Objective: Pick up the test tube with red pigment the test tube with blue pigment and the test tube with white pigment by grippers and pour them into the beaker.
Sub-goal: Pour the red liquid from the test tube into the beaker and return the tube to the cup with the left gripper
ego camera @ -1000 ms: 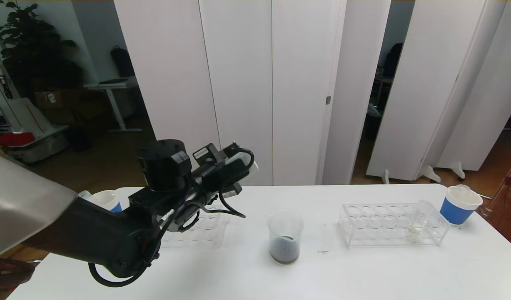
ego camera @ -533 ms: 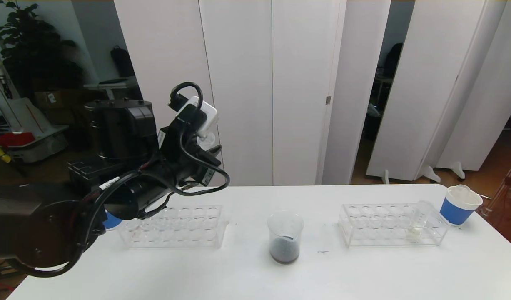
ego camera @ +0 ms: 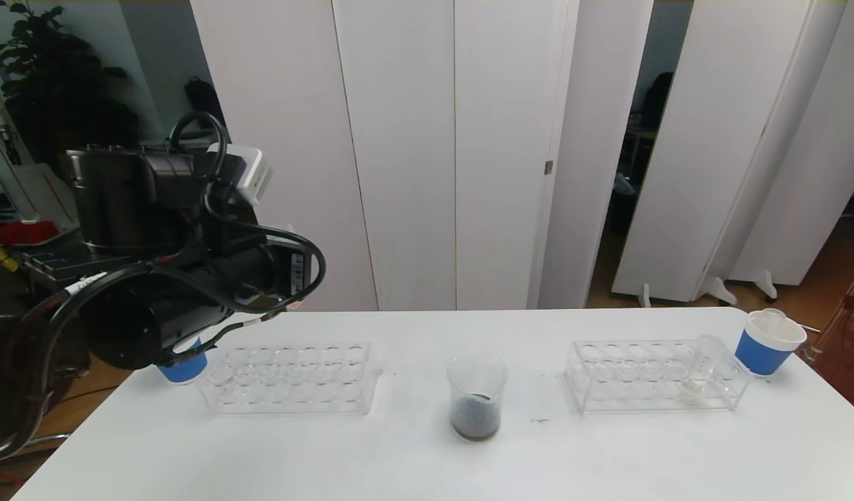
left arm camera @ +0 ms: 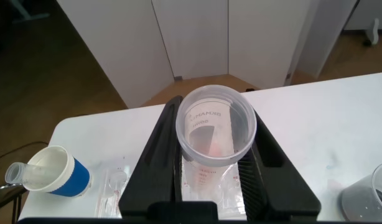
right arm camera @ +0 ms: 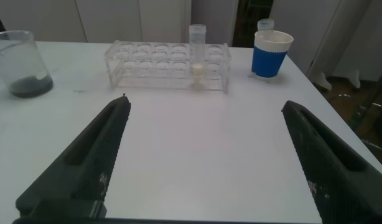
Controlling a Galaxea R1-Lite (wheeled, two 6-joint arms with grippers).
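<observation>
Holding emptied tube [left arm camera: 217, 127] clamped in left gripper [left arm camera: 217, 168] above left rack [ego camera: 291, 379]; dark mix sitting in beaker [ego camera: 476, 396]; white-pigment tube [ego camera: 698, 372] waiting in right rack [ego camera: 607, 379]; right gripper [right arm camera: 206, 134] gaping, idling.

Lab: tube racks [ego camera: 291, 379], beaker [ego camera: 476, 396], white partitions [ego camera: 399, 139].

Left blue cup [ego camera: 183, 367] half behind the raised left arm; the held tube's [left arm camera: 217, 130] lower end between black fingers [left arm camera: 155, 168].

Left gripper [left arm camera: 216, 168], raised above the table's [ego camera: 427, 459] left end, clamps a clear tube [left arm camera: 216, 127]; right gripper [right arm camera: 206, 162] hovers spread wide over its right end.
</observation>
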